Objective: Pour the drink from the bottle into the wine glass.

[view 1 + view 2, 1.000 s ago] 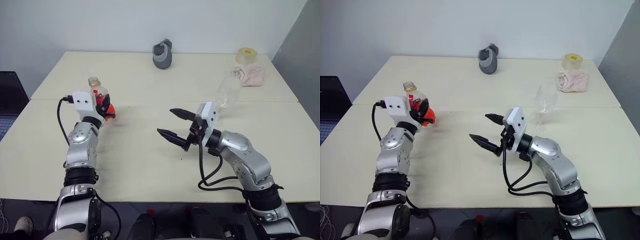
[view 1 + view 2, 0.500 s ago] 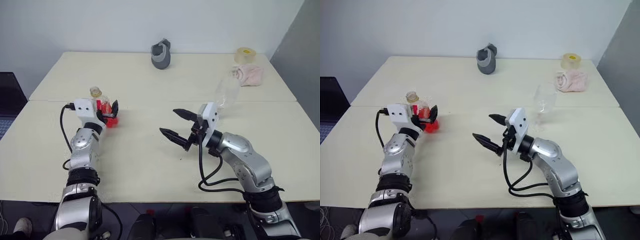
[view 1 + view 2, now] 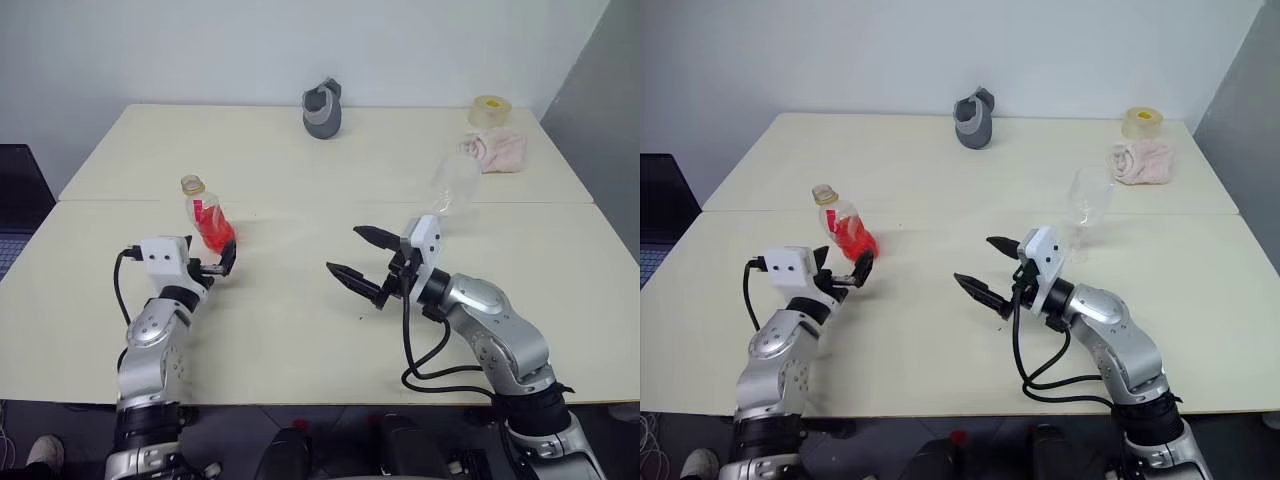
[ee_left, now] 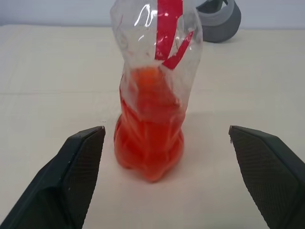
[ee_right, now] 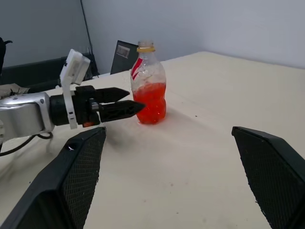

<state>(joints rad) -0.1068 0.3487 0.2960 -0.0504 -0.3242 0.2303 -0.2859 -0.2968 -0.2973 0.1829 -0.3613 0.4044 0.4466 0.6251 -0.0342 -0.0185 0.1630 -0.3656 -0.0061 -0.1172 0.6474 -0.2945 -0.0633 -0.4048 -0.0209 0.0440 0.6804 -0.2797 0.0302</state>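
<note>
— Standing free on the cream worktop (image 3: 300, 330), the small clear plastic bottle (image 3: 207, 222) of red-orange drink (image 3: 214, 236) is seen released: the left claw (image 3: 843, 268), clamped on it a second ago, is now spread wide and drawn back just short of it.

— And the pour? The right claw (image 3: 358, 269) is held apart and empty as before; the clear stemmed wine glass (image 3: 1087, 212) is left beyond it, apparently unfilled, so regrasping is judged necessary.

We see a cream table (image 3: 940, 330) bearing a bottle (image 3: 843, 228) upright on its left half. Right of the bottle stands a wine glass (image 3: 1087, 208); beyond the glass lie a pink cloth (image 3: 1145, 161) and a tape roll (image 3: 1143, 122). A grey object (image 3: 976, 118) sits far behind the bottle.
</note>
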